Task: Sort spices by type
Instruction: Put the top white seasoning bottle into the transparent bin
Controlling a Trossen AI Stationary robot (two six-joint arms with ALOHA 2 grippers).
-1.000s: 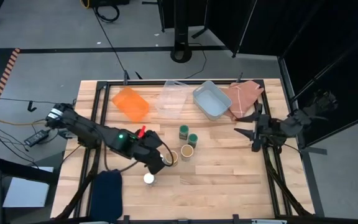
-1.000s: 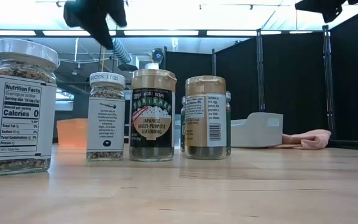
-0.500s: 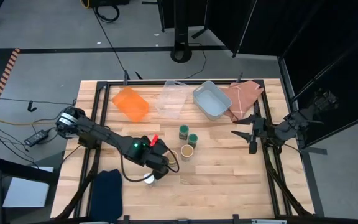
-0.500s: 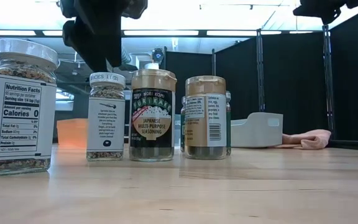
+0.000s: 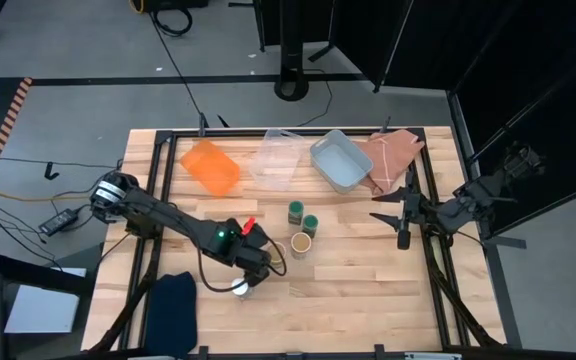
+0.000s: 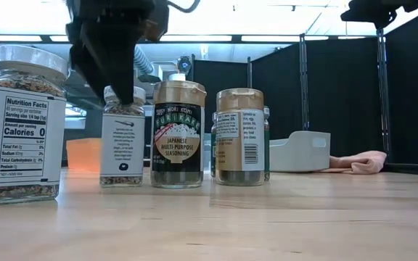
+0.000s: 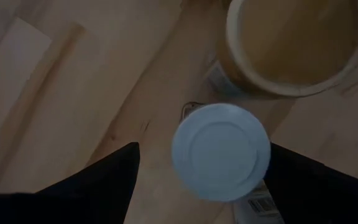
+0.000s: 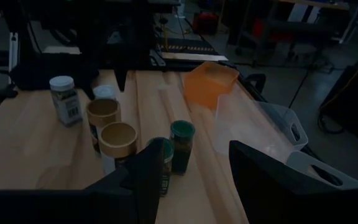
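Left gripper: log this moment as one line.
left gripper: open, astride white-lidded spice jar | right gripper: part open, parked right | trays: no jars

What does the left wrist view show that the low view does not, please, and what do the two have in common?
Only the left wrist view shows a white-lidded jar from above, sitting between the left pincer's open fingers, and a tan-topped jar's top just beyond it.

Only the low view shows the jar labels, a second white-lidded jar nearer the camera, the grey-blue tray and pink cloth behind.

Both show the left pincer down at that white-lidded jar, with a tan-topped jar beside it.
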